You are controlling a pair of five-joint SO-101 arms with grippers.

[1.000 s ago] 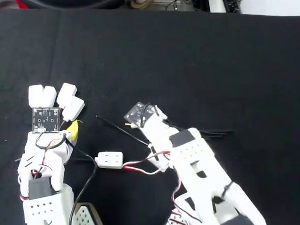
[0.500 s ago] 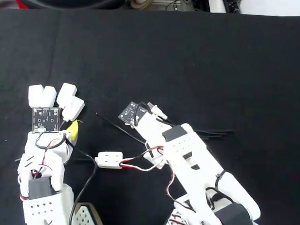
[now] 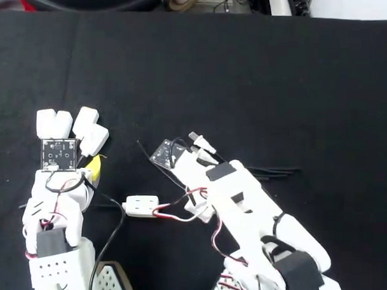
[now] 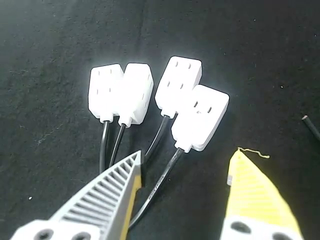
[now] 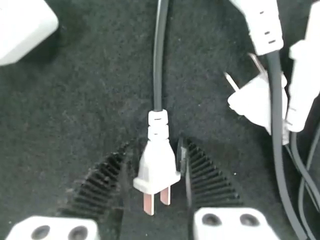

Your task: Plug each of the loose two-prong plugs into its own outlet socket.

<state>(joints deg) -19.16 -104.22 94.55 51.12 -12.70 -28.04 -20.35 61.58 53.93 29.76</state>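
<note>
- Plug (image 5: 157, 172), white, two-prong: between the part-open ribbed fingers of the right end effector (image 5: 156, 152). Prongs toward the wrist camera. Black cord (image 5: 159, 60) running straight away over the surface (image 3: 247, 77).
- Lying on the black cloth, near the middle of the high view.
- Loose plugs (image 5: 252, 102): lying on the cloth beside that one, not touching it. Prongs bare on the nearest, cords bunched alongside.
- Outlet sockets (image 4: 136, 92), four, white: clustered together on the surface. Two side by side and touching, the other two overlapping next to them. Slot faces up, slots showing on each, black cords trailing back toward the left arm.
- Left end effector (image 4: 187, 154): fingers spread apart, just short of the cluster, two socket cords running between them.
- Socket block (image 3: 142, 205), white, single: on the surface between the two arms, well apart from the cluster.
</note>
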